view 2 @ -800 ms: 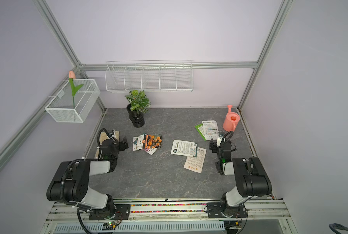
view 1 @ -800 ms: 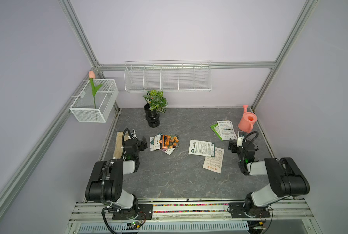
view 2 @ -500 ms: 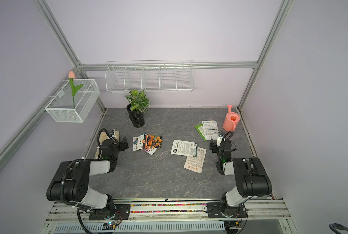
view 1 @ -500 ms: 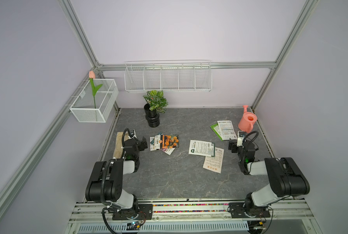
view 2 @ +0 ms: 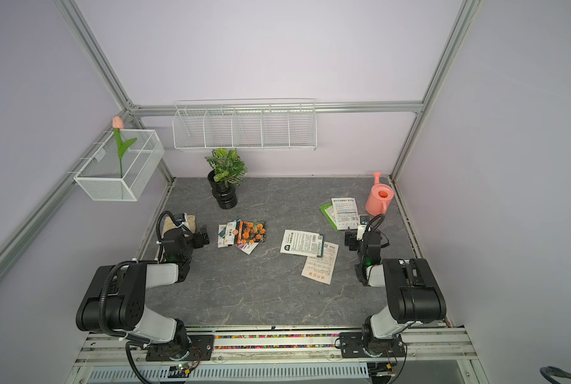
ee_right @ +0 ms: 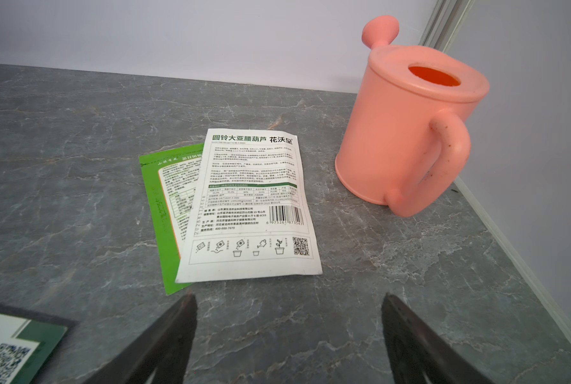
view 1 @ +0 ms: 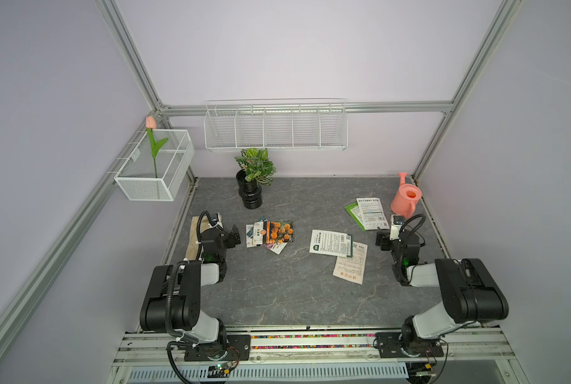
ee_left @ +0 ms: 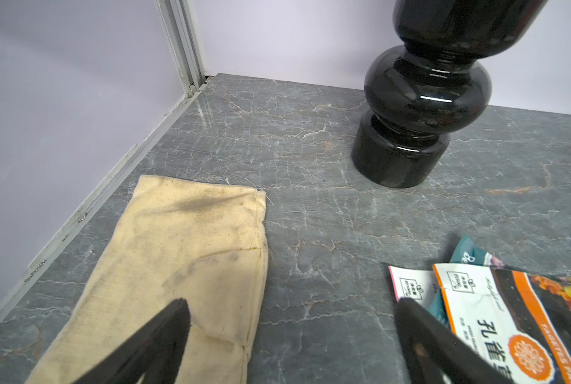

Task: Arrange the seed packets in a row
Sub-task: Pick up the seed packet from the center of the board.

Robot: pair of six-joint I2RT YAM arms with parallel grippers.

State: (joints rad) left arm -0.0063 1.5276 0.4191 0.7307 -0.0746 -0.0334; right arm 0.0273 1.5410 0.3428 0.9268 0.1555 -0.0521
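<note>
Seed packets lie in three overlapping groups on the grey table. At the left, an orange-flower packet (view 1: 276, 231) (ee_left: 517, 319) tops a small pile with a pink-edged one (ee_left: 409, 282) and a teal one (ee_left: 467, 252). In the middle, a white-backed packet (view 1: 330, 242) overlaps another (view 1: 350, 266). At the back right, a white-backed packet (ee_right: 251, 206) covers a green one (ee_right: 167, 206). My left gripper (view 1: 236, 235) (ee_left: 290, 306) is open, low, just left of the pile. My right gripper (view 1: 380, 241) (ee_right: 289, 299) is open, empty, just in front of the white-and-green pair.
A beige glove (ee_left: 184, 252) lies under my left arm by the left wall. A black vase with a plant (view 1: 249, 196) stands behind the left pile. A pink watering can (ee_right: 407, 133) stands in the back right corner. Wire baskets (view 1: 276, 126) hang on the walls.
</note>
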